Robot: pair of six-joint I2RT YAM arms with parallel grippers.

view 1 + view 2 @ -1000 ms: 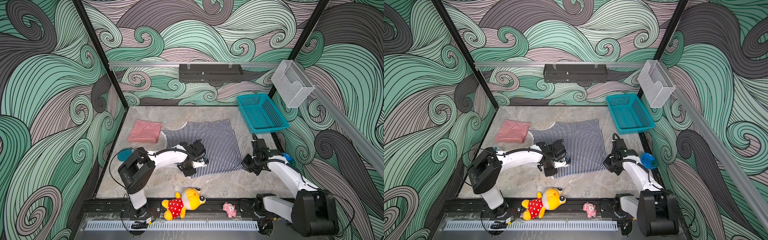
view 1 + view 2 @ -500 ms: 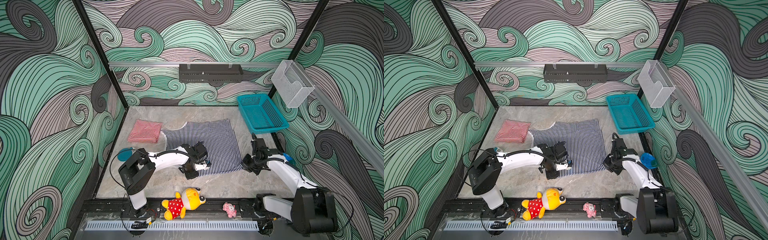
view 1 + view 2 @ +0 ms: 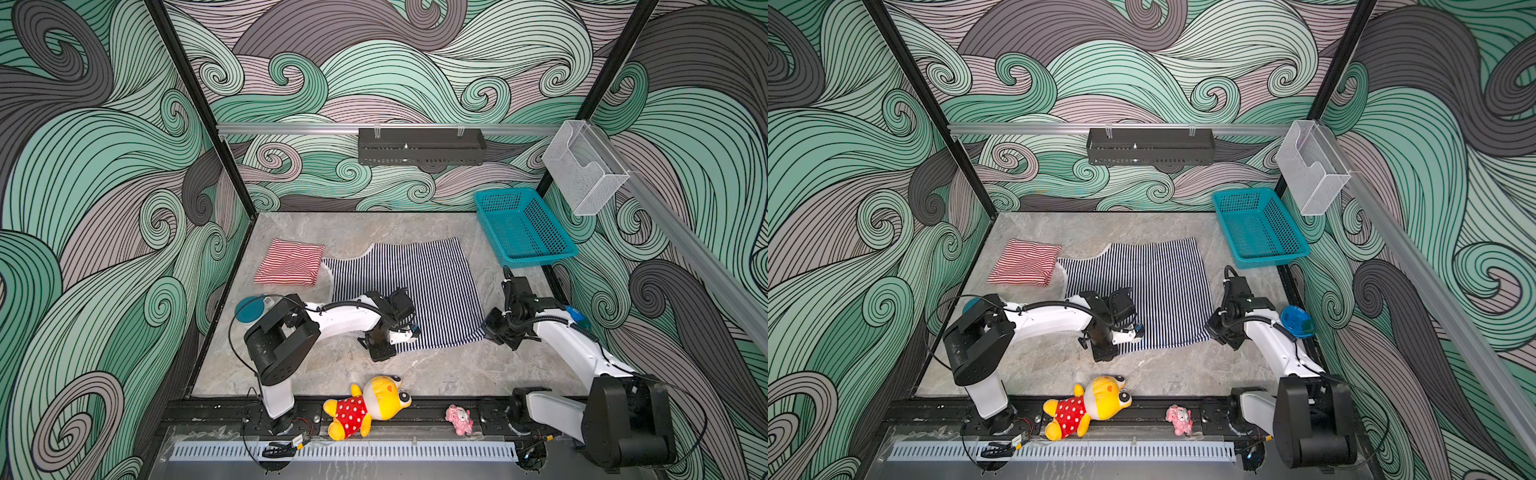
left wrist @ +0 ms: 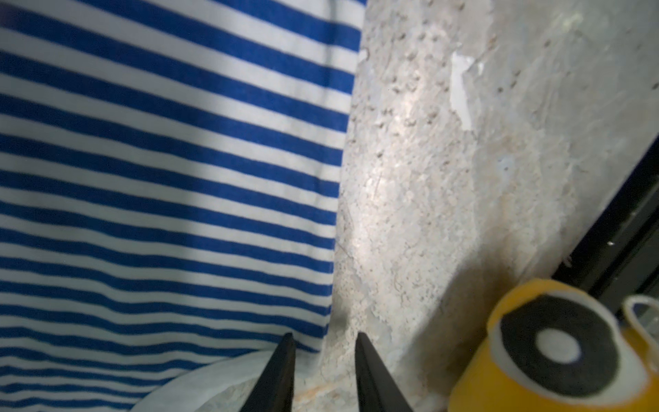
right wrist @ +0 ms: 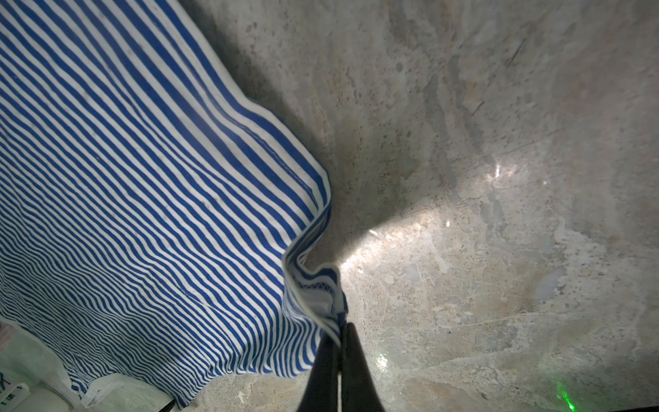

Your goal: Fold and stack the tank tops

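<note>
Red-and-white striped tank top (image 3: 289,262) is folded — navy-and-white striped tank top (image 3: 428,274) lies flat, right gripper (image 5: 340,330) pinching its corner, left gripper (image 4: 324,335) gaping, empty.

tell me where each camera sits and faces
Top views: high overhead, looking down at the table, both arms, red tank top and navy tank top.
Left wrist: left arm, facing the navy tank top's edge and plush toy; open left gripper shows.
Right wrist: right arm, facing table; right gripper shut on that top's corner.
Shared: all show the navy tank top.
</note>
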